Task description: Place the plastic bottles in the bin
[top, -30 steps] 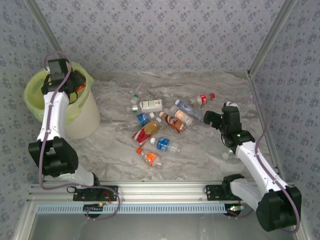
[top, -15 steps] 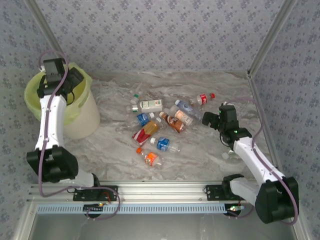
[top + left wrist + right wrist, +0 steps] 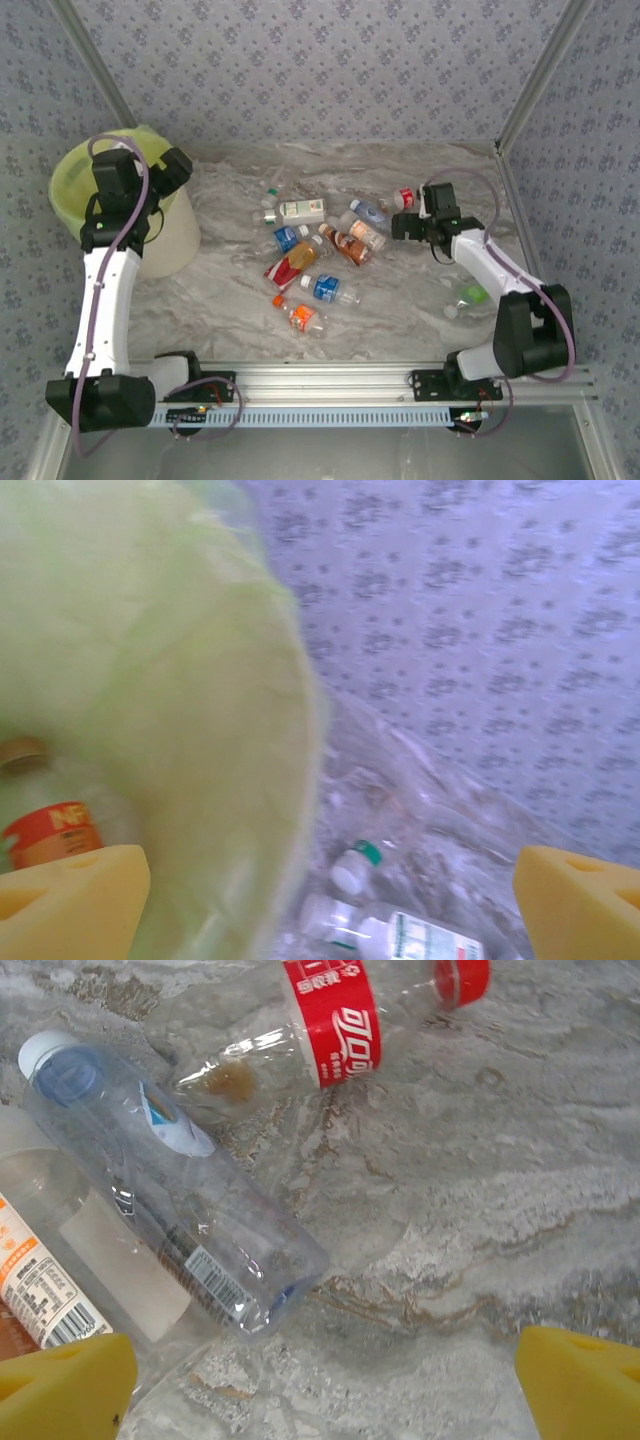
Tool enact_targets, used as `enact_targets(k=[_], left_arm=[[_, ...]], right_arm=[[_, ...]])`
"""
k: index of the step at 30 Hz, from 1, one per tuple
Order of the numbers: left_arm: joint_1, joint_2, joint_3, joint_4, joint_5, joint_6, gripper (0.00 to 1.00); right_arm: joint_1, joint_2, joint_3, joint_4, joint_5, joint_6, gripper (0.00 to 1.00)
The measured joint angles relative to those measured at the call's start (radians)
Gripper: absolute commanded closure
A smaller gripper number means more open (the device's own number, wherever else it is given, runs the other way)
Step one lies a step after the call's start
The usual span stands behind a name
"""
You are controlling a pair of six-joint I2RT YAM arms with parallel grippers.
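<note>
Lime-green bag lines the bin (image 3: 68, 180), and one orange-labelled bottle (image 3: 45, 830) already lies inside it. The left tool (image 3: 172, 172) hangs at the bin's rim, fingers wide apart and empty, a pose that suits letting go over the opening. The other bottles (image 3: 320, 250) lie scattered on the desk (image 3: 230, 300), well right of the bin. Farthest from the bin, the right tool (image 3: 325, 1390) hovers spread apart above a red-labelled bottle (image 3: 335, 1020) and a clear bottle (image 3: 170, 1190), seemingly lining up a pick.

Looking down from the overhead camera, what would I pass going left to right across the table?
bin → white-label bottle → red-label bottle → green-label bottle
</note>
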Motion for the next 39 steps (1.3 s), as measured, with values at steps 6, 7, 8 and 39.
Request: enact_targets(k=[6,7,8,39], left_arm=[[-0.074,-0.029,-0.069,0.099,0.093,-0.008,0.01],[-0.084,-0.029,-0.073,0.106,0.104,-0.006,0.01],[-0.091,-0.029,-0.077,0.113,0.117,-0.005,0.01],[-0.103,-0.094,-0.128,-0.003,0.110,0.054,0.00]], right_arm=[[-0.007,0.167,0.160,-0.079,-0.048,-0.140,0.12],[-0.008,0.189,0.179,-0.090,-0.055,-0.158,0.14],[-0.008,0.217,0.207,-0.106,-0.063,-0.177,0.16],[-0.007,0.521,0.451,-0.324,-0.256,-0.417,0.19]])
